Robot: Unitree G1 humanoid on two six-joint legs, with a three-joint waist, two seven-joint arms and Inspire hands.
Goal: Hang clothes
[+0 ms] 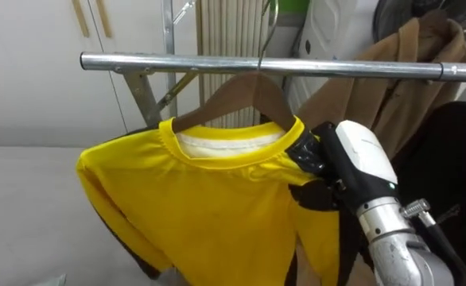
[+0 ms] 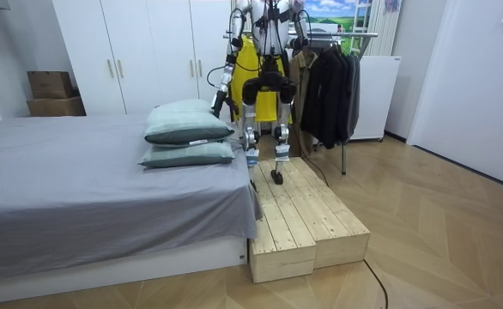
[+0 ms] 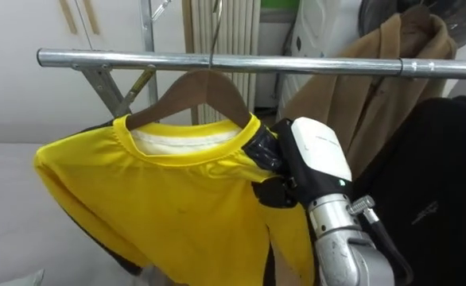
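A yellow shirt point(image 1: 209, 206) hangs on a wooden hanger point(image 1: 241, 91) whose hook is held up above the metal rail point(image 1: 336, 68). My right hand point(image 1: 360, 155) is at the shirt's right shoulder, and its dark fingers point(image 1: 306, 152) are curled over the cloth at the hanger's end. In the room view I stand on a wooden platform point(image 2: 307, 215) facing the rack, with the yellow shirt point(image 2: 250, 60) in front of me. My left hand point(image 2: 216, 105) hangs low at my side, next to the bed.
A tan coat point(image 1: 392, 87) and a dark garment point(image 1: 456, 159) hang on the rail to the right of the shirt. A grey bed point(image 2: 80, 189) with two pillows point(image 2: 187, 129) lies to my left. White wardrobes point(image 2: 131, 51) stand behind it.
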